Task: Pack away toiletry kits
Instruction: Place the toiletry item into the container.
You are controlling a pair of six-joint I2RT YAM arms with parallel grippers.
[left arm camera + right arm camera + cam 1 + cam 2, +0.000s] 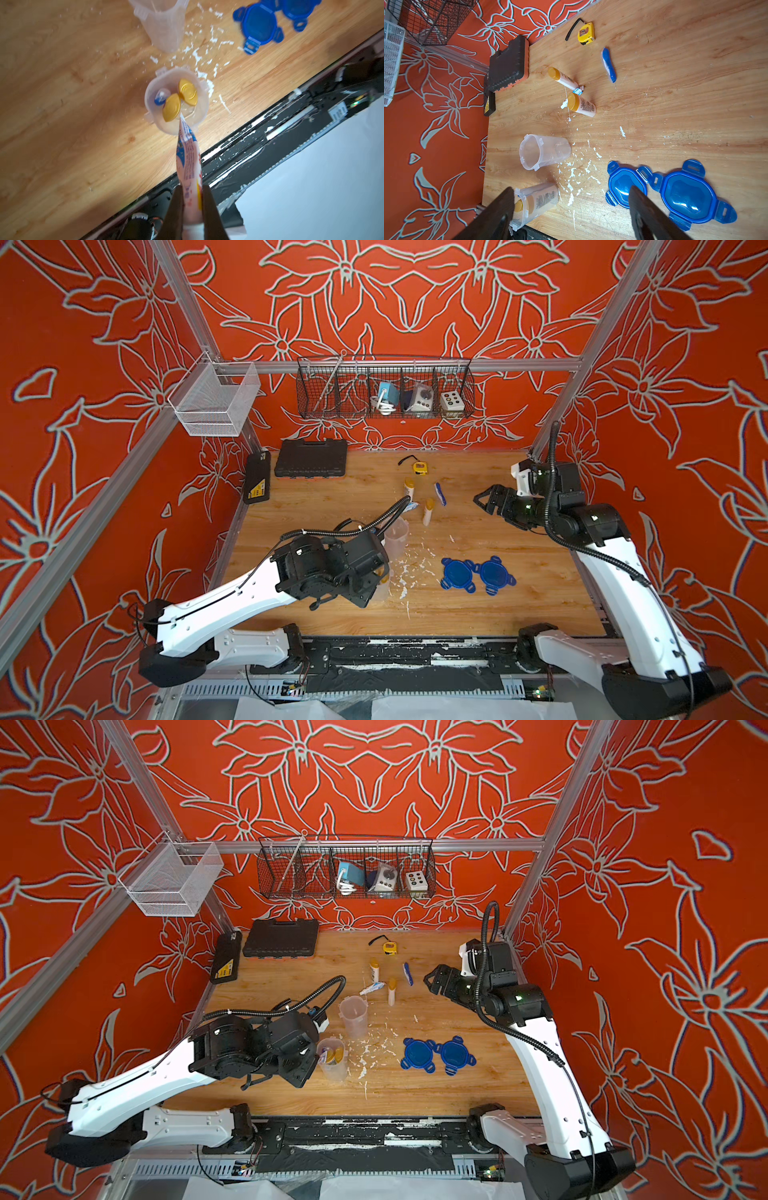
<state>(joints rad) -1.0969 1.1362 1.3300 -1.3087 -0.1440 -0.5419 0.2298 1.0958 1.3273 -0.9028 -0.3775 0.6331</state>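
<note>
Two clear plastic cups upright on the wooden table (519, 605), toward the left arm's side. Nearer cup (334, 1073): loaded with two yellow-capped bottles (188, 94), caps up, and the end of a blue packed toothbrush (160, 97). Farther cup (353, 1025): empty, just behind the nearer one, apart from it.

Toothpaste tube (188, 158), white and blue, clamped between the fingers of the left gripper (191, 188). Crimped end pointed down over the mouth of the nearer cup, as seen in the left wrist view; contact with the rim not discernible.

Farther back, mid-table, standing upright: first loose bottle (409, 488) toward the back wall, second loose bottle (428, 512) just in front of it; lying flat: spare toothpaste tube (372, 989) beside both, and loose toothbrush (439, 493) to their right.

Two blue four-tab lids, left lid (457, 574) and right lid (496, 574), side by side with tabs touching, to the right of the nearer cup.

Right gripper (570, 195) raised above the table, right of the loose toothbrush, fingers spread wide with nothing between them.

White flecks (572, 172) scattered between cups and lids.

Yellow tape measure (419, 467) and black tool case (311, 458) near the back edge.
</note>
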